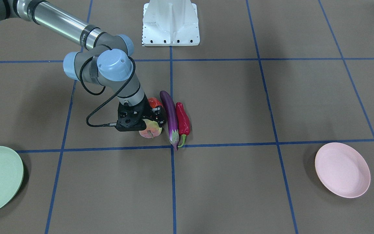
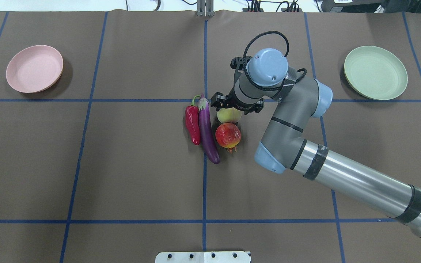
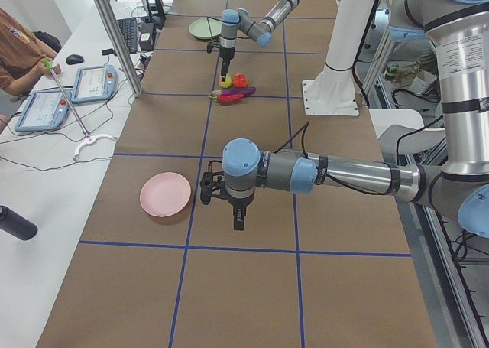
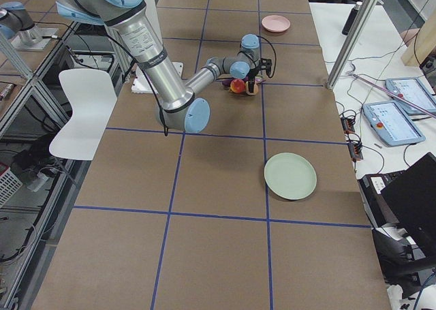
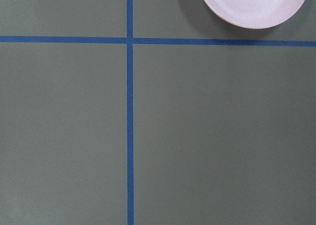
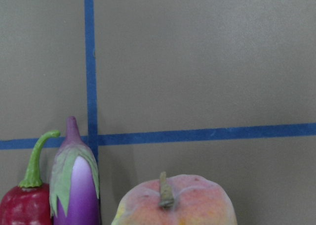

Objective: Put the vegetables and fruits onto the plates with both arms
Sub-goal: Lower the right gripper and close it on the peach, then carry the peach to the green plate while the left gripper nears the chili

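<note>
Right claw (image 2: 236,106): hangs straight down over the peach (image 2: 228,116), beside the cap end of the eggplant (image 2: 207,129) on the robot's-right side. Its fingers are wide open, but I cannot tell whether it grips the fruit.
Left claw (image 3: 239,219): shows only from the table's left end, pointing down above the table. It is well apart from the eggplant and near the pink plate (image 3: 166,194), holding nothing, but too small to judge its opening.
Peach, hidden parts: the far half is covered by the wrist from overhead. In the right wrist view only the stem end shows, with the rest cut off below.
Round red-orange fruit (image 2: 228,134): just beside the eggplant's middle, on the peach's robot-ward side. In the front-facing view it is mostly behind the claw, with only a red patch showing.
Chili pepper (image 2: 192,124): lies along the eggplant's other side, touching it, with its green stem by the cap.
Eggplant: lies along a blue tape line (image 2: 204,190), its cap pointing away from the robot.
Green plate (image 2: 375,72): well apart from the eggplant on the robot's right, cut by the frame edge in the front-facing view.
Pink plate: well apart from the eggplant on the robot's left. The left wrist view catches only part of it.
Right arm (image 2: 342,179): comes in from the eggplant's robot's-right side, covering the table behind the fruits.
White base block (image 1: 170,24): on the robot's side of the eggplant.
</note>
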